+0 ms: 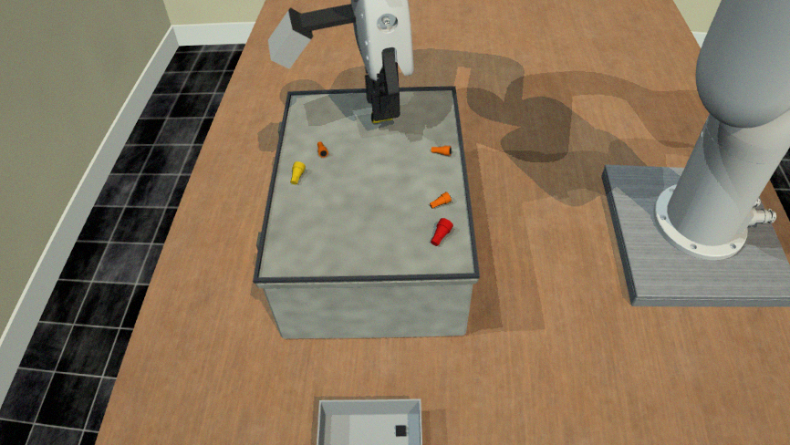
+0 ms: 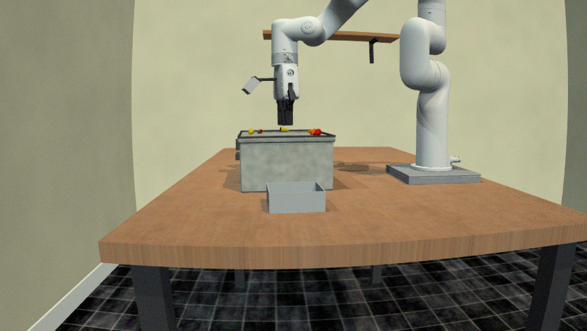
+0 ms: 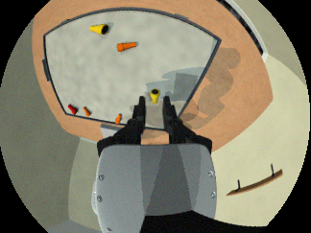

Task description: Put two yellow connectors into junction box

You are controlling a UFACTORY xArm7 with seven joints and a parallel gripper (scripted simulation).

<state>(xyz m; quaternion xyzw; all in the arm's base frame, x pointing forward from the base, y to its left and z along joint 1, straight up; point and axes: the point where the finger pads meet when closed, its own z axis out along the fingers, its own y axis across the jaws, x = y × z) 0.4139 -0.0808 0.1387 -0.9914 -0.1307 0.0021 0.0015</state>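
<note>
One grey box (image 2: 295,200) sat nearest on the table (image 2: 369,222), a small dark square on its floor and no connector inside. Behind it stood the tool case (image 2: 286,164), its lid (image 1: 358,221) carrying a red connector (image 1: 441,231), three orange ones and a yellow connector (image 1: 297,172) near the left edge. Farthest back, the gripper (image 1: 383,113) hung just above a second yellow connector (image 3: 155,95), fingers partly apart and gripping nothing.
</note>
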